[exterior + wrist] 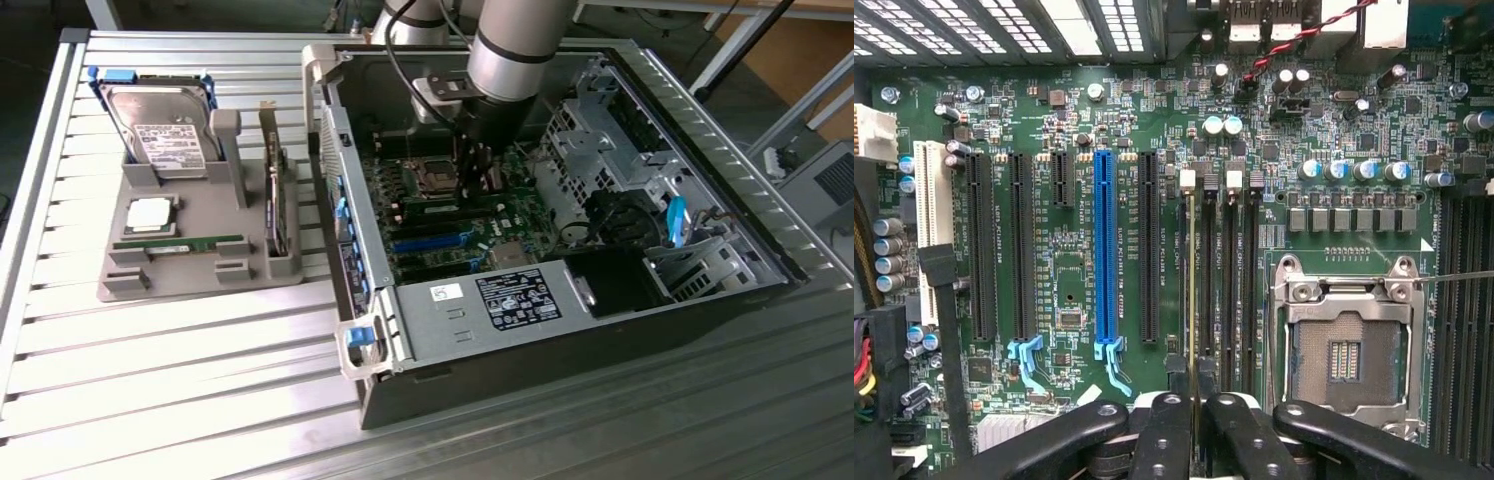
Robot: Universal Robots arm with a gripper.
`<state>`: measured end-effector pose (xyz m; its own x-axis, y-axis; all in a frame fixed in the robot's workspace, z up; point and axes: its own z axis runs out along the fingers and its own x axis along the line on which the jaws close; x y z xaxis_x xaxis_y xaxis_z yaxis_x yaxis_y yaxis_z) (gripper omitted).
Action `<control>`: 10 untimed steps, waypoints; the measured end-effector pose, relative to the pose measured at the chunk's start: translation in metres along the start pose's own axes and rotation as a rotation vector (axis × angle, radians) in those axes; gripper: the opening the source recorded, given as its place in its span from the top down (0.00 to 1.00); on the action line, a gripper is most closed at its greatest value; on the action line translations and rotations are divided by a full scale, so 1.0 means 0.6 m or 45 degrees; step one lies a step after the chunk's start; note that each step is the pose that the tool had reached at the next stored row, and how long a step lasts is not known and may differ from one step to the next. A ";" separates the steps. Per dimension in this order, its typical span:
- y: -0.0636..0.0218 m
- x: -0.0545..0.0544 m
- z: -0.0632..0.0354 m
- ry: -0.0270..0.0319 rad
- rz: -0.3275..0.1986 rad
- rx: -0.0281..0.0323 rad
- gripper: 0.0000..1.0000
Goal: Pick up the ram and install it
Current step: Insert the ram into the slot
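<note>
My gripper (1192, 425) reaches down into the open computer case (350, 150) over the green motherboard (1074, 270). Its black fingers (1162, 435) stand close together, shut on the ram (1192, 300). The ram shows edge-on as a thin pale line running along the first of several black memory slots (1206, 280), level with that slot's white end clip (1188, 180). Whether it sits in the slot or just above it I cannot tell. In the exterior view the gripper (478, 185) hangs below the silver arm, near the board's middle.
The empty processor socket (1349, 350) lies beside the memory slots, and a blue expansion slot (1104, 255) on their other side. On the exterior view's left, a grey holder (200, 270) carries a hard drive (160, 125), a silver processor chip (150, 213) and another green stick (180, 243).
</note>
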<state>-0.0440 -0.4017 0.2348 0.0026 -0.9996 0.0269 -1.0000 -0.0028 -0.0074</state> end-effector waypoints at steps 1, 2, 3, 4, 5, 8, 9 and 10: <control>0.000 0.000 0.000 -0.0002 0.000 0.0002 0.89; 0.000 0.000 0.000 -0.0001 0.000 0.0001 0.89; 0.000 0.000 0.000 -0.0001 0.001 0.0002 0.89; 0.000 0.000 0.000 -0.0001 0.001 0.0001 0.89; 0.000 0.000 0.000 0.0000 0.001 0.0000 0.89; 0.000 0.000 0.003 -0.0001 0.002 0.0000 0.89; 0.000 0.000 0.004 0.0000 0.002 0.0000 0.89; 0.000 0.000 0.004 0.0000 0.002 0.0000 0.89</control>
<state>-0.0439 -0.4017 0.2322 0.0013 -0.9996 0.0268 -1.0000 -0.0015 -0.0075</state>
